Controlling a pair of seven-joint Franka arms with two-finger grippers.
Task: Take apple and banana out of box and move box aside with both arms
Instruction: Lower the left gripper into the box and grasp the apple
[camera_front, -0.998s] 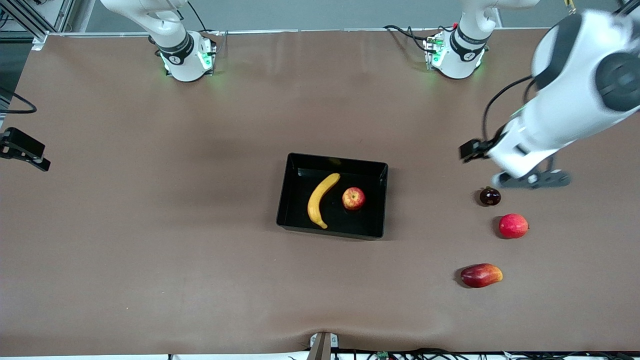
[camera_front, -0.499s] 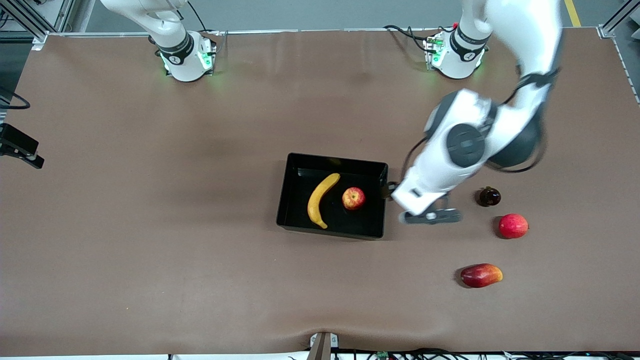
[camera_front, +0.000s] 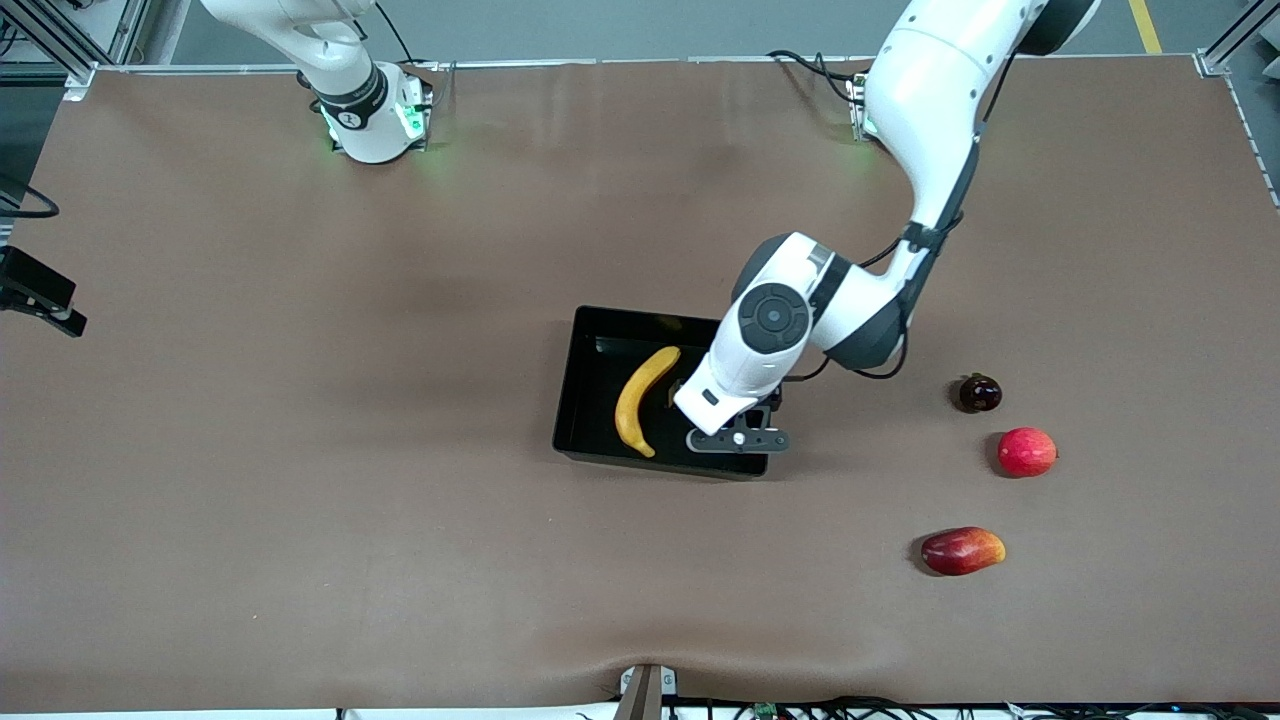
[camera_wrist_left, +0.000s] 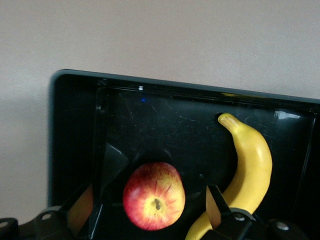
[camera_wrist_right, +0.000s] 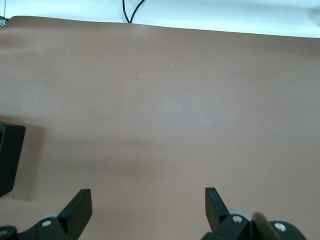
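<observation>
I am counting one glossy black rectangular plastic bin (camera_front: 590, 400), one curved yellow banana (camera_front: 640, 398), one red-and-yellow round apple (camera_wrist_left: 154, 196), one dark round fruit (camera_front: 979, 393), one plain red round fruit (camera_front: 1026, 452) and one elongated red-and-yellow fruit (camera_front: 962, 550).

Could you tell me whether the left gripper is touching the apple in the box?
Apart: in the left wrist view the apple sits between the left gripper's open fingers with dark gaps either side.

Glossy black plastic box (camera_wrist_left: 75, 130), smooth-skinned banana (camera_wrist_left: 252, 165), matt brown table cover (camera_front: 300, 450).

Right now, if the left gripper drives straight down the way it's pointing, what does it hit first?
Most likely the apple: it sits between the open left gripper's fingers, on the box floor, with the banana beside it. Height above it is unclear.
</observation>
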